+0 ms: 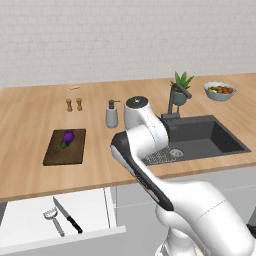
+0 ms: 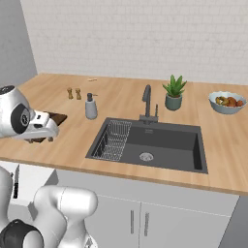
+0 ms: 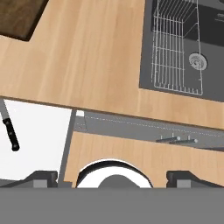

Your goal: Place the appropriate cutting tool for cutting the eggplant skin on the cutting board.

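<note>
Counter [image 1: 100,150] below; arm folded, jaws spread right of open drawer [image 1: 30,220].

Purple eggplant [image 1: 68,136]; dark brown cutting board [image 1: 65,151]; silvery-grey peeler [image 1: 53,218]; black-handled knife [image 1: 68,215].

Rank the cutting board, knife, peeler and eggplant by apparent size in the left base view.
1. cutting board
2. knife
3. peeler, though it and the knife lie nearer the camera
4. eggplant
</note>
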Motion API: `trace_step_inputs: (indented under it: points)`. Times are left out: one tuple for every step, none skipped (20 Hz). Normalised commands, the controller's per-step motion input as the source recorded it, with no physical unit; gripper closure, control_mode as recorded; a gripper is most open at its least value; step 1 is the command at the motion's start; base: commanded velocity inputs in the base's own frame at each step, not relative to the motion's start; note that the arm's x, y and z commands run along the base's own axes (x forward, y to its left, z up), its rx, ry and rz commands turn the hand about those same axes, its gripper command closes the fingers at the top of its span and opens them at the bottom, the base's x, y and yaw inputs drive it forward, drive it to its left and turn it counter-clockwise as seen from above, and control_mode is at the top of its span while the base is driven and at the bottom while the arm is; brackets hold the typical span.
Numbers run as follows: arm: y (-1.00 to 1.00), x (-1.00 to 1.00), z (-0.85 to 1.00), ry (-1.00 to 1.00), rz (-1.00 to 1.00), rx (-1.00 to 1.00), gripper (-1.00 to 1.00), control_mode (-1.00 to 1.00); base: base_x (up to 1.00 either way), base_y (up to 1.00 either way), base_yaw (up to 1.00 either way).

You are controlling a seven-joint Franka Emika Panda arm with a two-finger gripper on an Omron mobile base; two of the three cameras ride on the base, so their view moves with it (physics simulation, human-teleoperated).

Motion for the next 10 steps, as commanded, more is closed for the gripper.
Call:
trace_step_inputs:
  points:
    - [0.00,0.00,0.00,0.00,0.00,0.00,-1.00,-1.00,0.00,0.00,0.00]
    - [0.00,-0.26,-0.01,0.00,0.00,0.14,-1.00,-1.00,0.00,0.00,0.00]
    - [0.20,-0.06,-0.14,0.00,-0.04,0.26,-1.00,-1.00,0.00,0.00,0.00]
    - [0.46,0.00,-0.19,0.00,-0.09,0.31,-1.00,-1.00,0.00,0.00,0.00]
    - [0.56,0.00,-0.26,0.00,-0.08,0.29,-1.00,-1.00,0.00,0.00,0.00]
    - [0.66,0.00,-0.32,0.00,-0.07,0.25,-1.00,-1.00,0.00,0.00,0.00]
    - [0.69,0.00,-0.34,0.00,-0.05,0.25,-1.00,-1.00,0.00,0.00,0.00]
    - [0.73,0.00,-0.39,0.00,-0.05,0.25,-1.00,-1.00,0.00,0.00,0.00]
    - [0.79,0.00,-0.42,0.00,-0.04,0.23,-1.00,-1.00,0.00,0.00,0.00]
    - [0.89,0.00,-0.43,0.00,-0.04,0.19,-1.00,-1.00,0.00,0.00,0.00]
